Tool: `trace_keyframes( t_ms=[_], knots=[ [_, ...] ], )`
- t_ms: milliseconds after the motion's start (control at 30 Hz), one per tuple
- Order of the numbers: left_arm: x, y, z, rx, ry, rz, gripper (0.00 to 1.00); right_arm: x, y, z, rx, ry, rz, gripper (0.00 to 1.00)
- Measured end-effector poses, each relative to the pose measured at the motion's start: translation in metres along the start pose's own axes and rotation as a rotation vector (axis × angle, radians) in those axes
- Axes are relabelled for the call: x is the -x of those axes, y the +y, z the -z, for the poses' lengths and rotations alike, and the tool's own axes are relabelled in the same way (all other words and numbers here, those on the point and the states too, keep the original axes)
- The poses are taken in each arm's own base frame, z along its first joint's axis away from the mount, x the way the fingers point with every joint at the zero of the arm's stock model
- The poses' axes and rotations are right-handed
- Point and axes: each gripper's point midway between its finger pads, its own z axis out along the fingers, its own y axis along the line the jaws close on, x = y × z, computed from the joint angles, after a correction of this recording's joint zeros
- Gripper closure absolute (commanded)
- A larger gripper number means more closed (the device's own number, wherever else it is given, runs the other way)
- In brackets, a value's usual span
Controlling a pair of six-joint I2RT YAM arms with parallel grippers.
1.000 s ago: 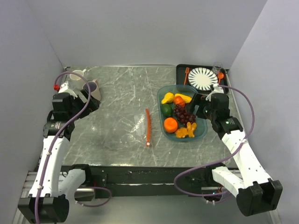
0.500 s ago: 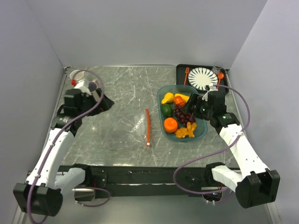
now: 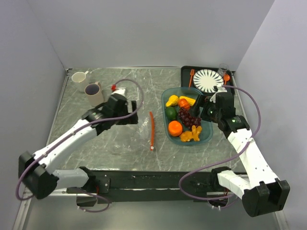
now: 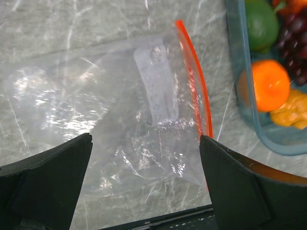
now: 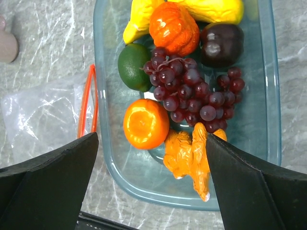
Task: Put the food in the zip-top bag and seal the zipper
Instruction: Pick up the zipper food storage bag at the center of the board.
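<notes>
Shows the left gripper (image 4: 144,191) spread wide above the zip-top bag (image 4: 115,120), grasping nothing, with one finger (image 4: 48,182) to each side of the clear film. Places the bag flat on the marbled table (image 3: 120,81), left of the teal tray (image 5: 276,96) and just beside it, with nothing inside and the zipper (image 4: 194,91) along the edge that faces the tray. Leaves unclear whether the bag's mouth is open or closed. Shows the right gripper (image 5: 151,191) likewise released and empty, held over the tray. Finds all the food in the tray:
- an orange (image 5: 145,123) touching the grape bunch (image 5: 192,91)
- a green piece (image 5: 133,66) at the wall nearest the bag
- a ribbed red-orange piece (image 5: 173,28) between yellow pieces (image 5: 211,9)
- a dark purple piece (image 5: 220,43)
- orange-yellow pieces (image 5: 189,153) at the near end

Marks, in the top view, two mugs (image 3: 93,93) at the far left and a striped plate (image 3: 207,80) on a black tray (image 3: 184,70) behind the teal one.
</notes>
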Motion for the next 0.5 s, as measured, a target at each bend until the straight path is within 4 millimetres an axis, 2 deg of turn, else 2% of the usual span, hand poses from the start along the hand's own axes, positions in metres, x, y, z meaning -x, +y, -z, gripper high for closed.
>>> trace_keyframes(
  t_ms=[167,500],
  knots=[
    [-0.022,-0.032,-0.011,0.073,0.066,-0.127,0.01,-0.002,-0.001,0.002,-0.004,0.003,0.007,0.0],
    [-0.055,-0.063,-0.053,0.245,0.18,-0.303,0.01,-0.004,-0.008,0.003,-0.035,0.01,0.02,0.0]
  ],
)
